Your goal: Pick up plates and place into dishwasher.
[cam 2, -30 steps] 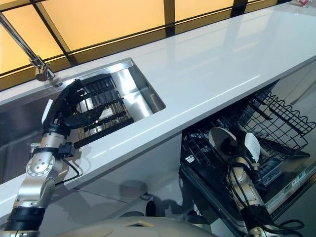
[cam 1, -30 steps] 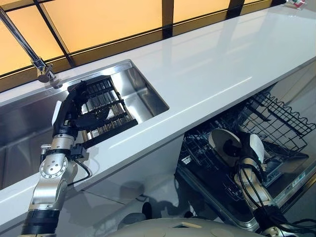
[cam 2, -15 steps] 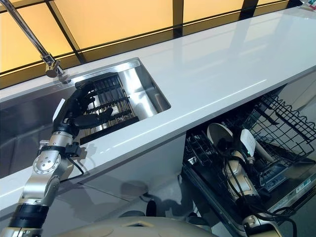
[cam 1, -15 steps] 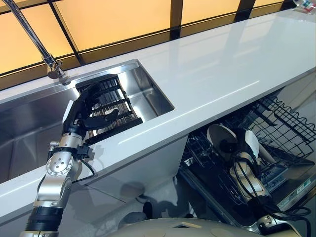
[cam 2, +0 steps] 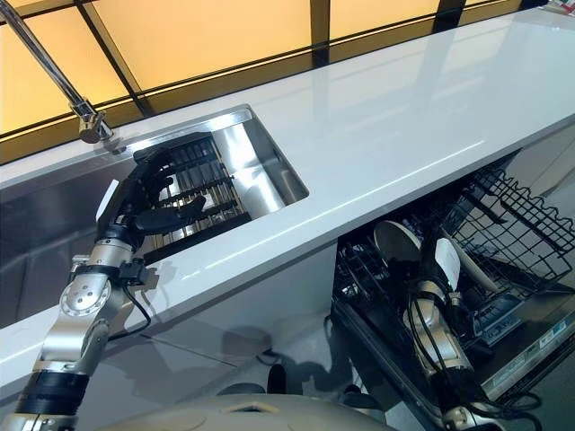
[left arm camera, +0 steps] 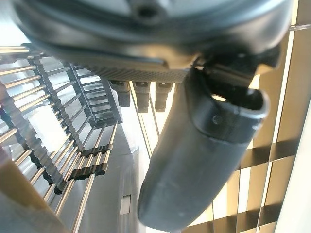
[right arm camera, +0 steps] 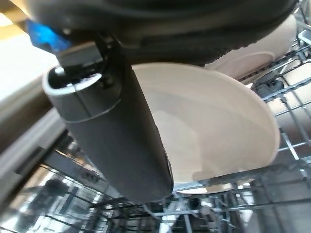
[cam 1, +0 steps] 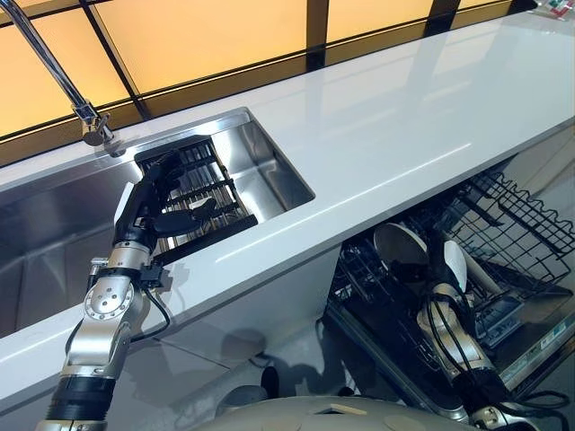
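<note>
One plate point(right arm camera: 214, 131) stands in the dishwasher rack point(cam 1: 503, 224), right hand point(cam 1: 437, 269) down beside it.

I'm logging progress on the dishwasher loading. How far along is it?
Done: one round white plate stands on edge in the black wire dishwasher rack. In hand: the right hand is down at that plate, thumb across its face; whether it grips cannot be told. Left: the left hand hovers, fingers relaxed, over the black dish rack in the steel sink, where no plate is visible.
</note>
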You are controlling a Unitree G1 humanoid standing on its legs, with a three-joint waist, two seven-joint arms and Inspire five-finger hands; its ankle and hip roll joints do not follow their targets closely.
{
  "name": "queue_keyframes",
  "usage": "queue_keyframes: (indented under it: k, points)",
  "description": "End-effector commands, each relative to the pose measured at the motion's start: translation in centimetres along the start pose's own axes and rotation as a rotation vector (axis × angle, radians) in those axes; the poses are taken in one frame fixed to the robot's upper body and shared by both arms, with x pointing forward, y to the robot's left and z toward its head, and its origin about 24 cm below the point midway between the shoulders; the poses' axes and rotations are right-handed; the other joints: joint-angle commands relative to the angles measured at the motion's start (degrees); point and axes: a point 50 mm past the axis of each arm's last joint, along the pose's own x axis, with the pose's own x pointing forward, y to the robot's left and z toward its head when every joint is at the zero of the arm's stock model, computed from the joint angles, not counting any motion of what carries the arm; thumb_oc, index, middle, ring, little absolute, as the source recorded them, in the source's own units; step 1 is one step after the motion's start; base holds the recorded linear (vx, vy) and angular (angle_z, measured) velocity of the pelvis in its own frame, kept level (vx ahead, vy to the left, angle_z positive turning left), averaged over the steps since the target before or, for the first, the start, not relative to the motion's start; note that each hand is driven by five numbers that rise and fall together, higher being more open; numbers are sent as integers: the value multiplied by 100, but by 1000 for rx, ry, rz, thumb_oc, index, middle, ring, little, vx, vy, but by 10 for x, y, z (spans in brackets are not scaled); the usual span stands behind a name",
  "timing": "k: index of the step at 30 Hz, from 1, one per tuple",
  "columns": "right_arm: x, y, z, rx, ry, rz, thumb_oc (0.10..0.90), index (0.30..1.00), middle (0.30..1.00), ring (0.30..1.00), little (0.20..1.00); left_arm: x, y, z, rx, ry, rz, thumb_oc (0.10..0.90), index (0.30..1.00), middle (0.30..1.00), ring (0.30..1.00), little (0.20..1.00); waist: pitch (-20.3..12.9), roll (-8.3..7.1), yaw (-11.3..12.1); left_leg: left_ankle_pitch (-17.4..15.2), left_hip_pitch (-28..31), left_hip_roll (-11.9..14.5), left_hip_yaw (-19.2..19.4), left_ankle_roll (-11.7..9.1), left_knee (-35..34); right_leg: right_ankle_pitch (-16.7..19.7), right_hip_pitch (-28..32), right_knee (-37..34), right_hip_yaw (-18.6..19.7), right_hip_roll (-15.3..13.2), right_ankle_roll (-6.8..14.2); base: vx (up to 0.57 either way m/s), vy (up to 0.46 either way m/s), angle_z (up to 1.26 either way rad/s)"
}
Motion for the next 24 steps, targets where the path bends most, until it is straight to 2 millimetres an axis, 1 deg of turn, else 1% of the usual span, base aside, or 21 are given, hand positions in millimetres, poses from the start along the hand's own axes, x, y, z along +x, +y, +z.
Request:
queue_keyframes:
  k: [1,6,7,8,11,13,18,22,24]
  points:
    - [16,-37,62,134,-287,-156,800,900,900,900,900,17,19,48,27,-263,86,800,900,900,900,900,-132,-135,-88,-848,456,-354,329,273,41,-99,-73,140,-45,316,21,-29,6,-11]
    - [12,-58,78,234,-376,-196,800,900,900,900,900,15,26,50,39,-277,118,800,900,900,900,900,-145,-156,-147,-850,451,-344,397,264,41,-83,-86,123,5,325,34,-31,7,-7]
    - [10,-64,83,249,-408,-222,800,900,900,900,900,14,27,51,45,-282,123,800,900,900,900,900,-146,-157,-157,-850,451,-339,415,264,41,-81,-91,124,13,326,35,-40,6,-6]
    - [9,-74,88,263,-450,-265,800,900,900,900,900,14,30,52,51,-289,134,800,900,900,900,900,-149,-161,-183,-856,450,-340,433,264,41,-79,-95,117,31,330,38,-39,5,-8]
    - [6,-88,94,300,-503,-333,800,900,900,900,900,14,33,55,57,-298,152,800,900,900,900,900,-159,-161,-209,-862,446,-338,474,263,41,-71,-110,110,59,336,48,-29,5,-8]
    - [5,-96,95,319,-525,-359,800,900,900,900,900,13,37,55,61,-302,165,800,900,900,900,900,-167,-161,-235,-869,444,-337,505,263,41,-69,-132,115,84,339,57,-25,7,-10]
    - [1,-107,94,392,-537,-383,800,900,900,900,900,11,42,56,68,-303,183,800,900,900,900,900,-182,-168,-282,-871,430,-338,559,269,41,-58,-159,109,130,347,59,-20,7,-9]
    - [-2,-116,86,471,-512,-451,800,900,900,900,900,8,46,55,72,-302,196,800,900,900,900,900,-193,-180,-335,-883,426,-333,625,272,41,-55,-179,110,173,354,67,-19,3,-8]
    - [-2,-120,77,563,-465,-500,800,900,900,900,900,6,48,54,73,-302,202,800,900,900,900,900,-194,-178,-359,-886,425,-330,658,271,41,-59,-198,128,189,357,72,-15,8,-7]
